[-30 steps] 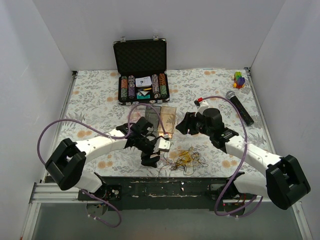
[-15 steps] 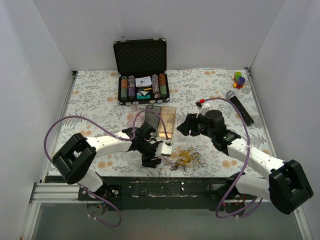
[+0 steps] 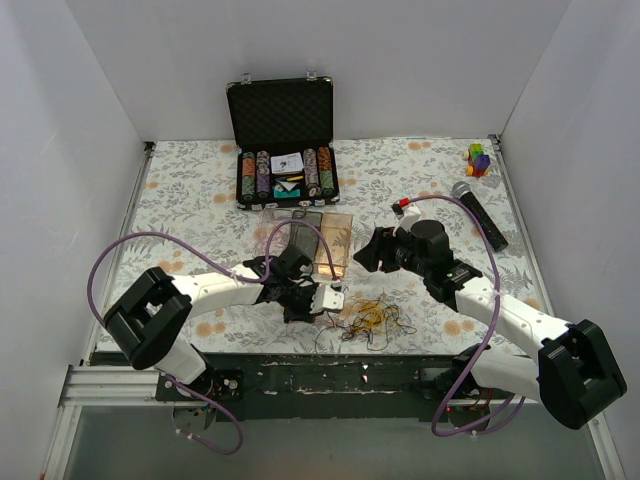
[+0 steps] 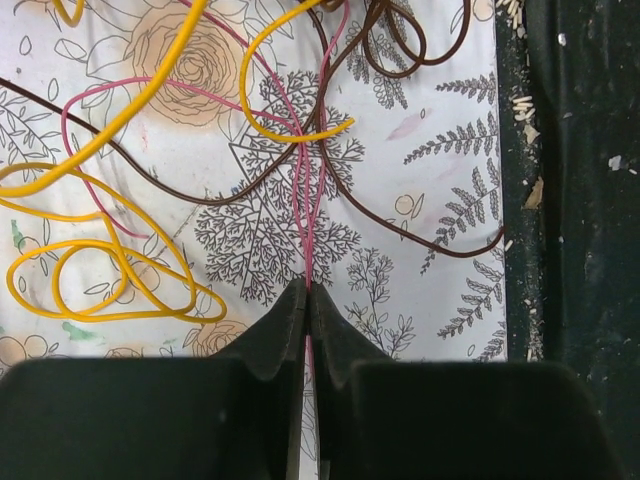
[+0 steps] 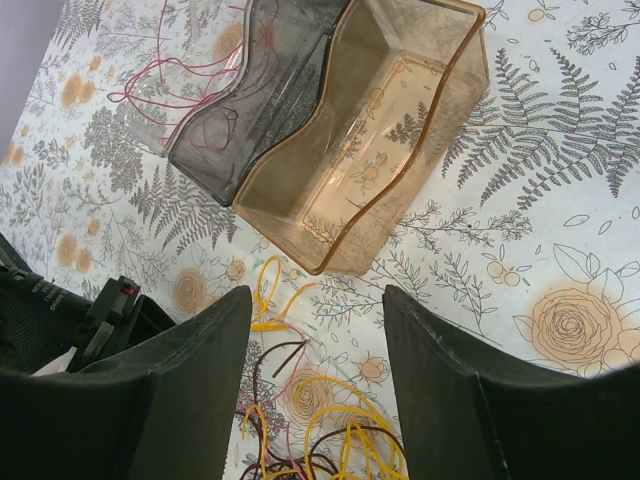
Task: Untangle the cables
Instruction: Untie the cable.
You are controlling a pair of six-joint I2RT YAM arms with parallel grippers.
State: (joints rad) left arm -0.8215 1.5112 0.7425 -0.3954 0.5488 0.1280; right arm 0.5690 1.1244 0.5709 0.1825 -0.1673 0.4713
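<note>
now my left pincer (image 4: 306, 292) pinches a pink cable (image 4: 307, 262); i fear a hard pull drags the whole clump (image 3: 370, 318), right pincer (image 5: 317, 300) spread.

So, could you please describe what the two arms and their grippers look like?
The left arm and right arm have white links with chunky black joints, and a thin purple hose loops alongside each. The left gripper and right gripper are matte black wedges narrowing toward the tips.

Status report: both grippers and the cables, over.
Left gripper shut on pink cable. Right gripper open, holding nothing. Clump tangled; yellow loops and brown loops cross the pink cable.
</note>
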